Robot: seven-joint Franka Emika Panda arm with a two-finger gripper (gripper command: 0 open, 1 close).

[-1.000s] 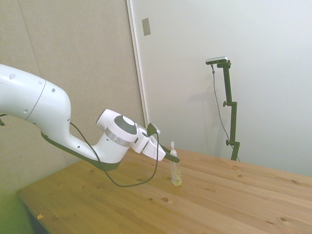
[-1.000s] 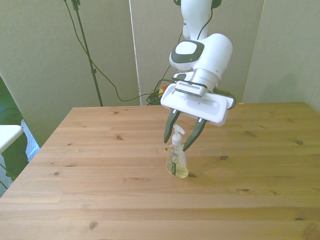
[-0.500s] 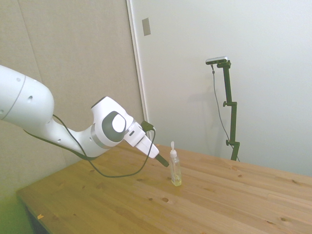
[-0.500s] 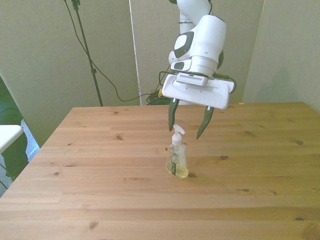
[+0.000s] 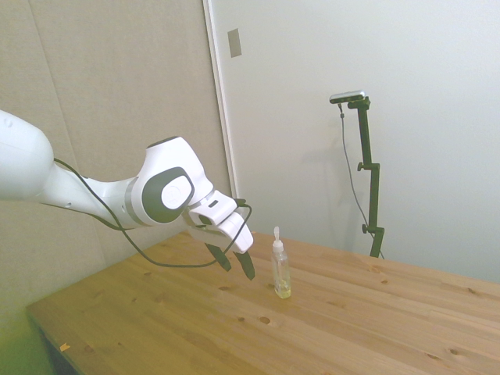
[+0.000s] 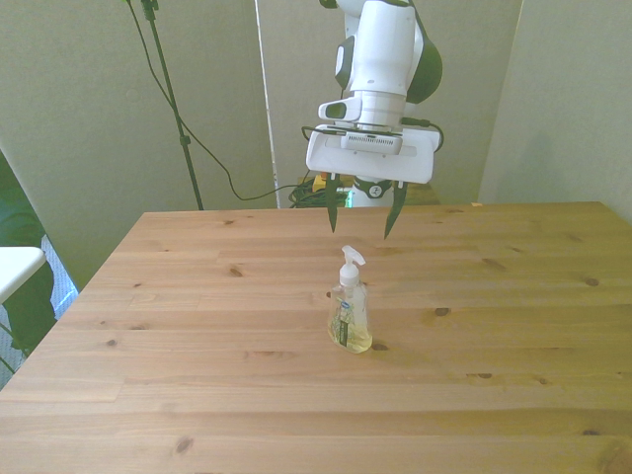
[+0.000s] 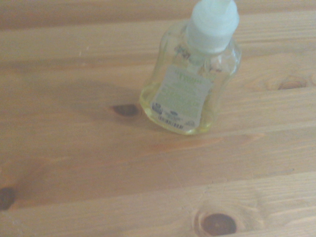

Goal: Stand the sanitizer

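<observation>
The sanitizer point(image 5: 281, 270) point(image 6: 350, 314) point(image 7: 190, 86) is a slim clear bottle of pale yellow liquid with a white pump top and a small label. It stands upright on the wooden table point(image 6: 197, 326), free of any contact. My gripper point(image 5: 235, 262) point(image 6: 360, 213) hangs open above the table, behind the bottle in the front view and to its left in the side view, with a clear gap between them. Nothing is between the fingers. The wrist view looks down on the bottle's label and cap.
A black cable point(image 5: 156, 258) loops under the arm's wrist. Dark knots mark the table planks point(image 7: 217, 223). A thin stand with a cable point(image 6: 173, 99) rises behind the table at the front view's left.
The gripper has let go of the bottle's neck and drawn back level, away from it, fingers staying open. The bottle has stayed upright in place.
</observation>
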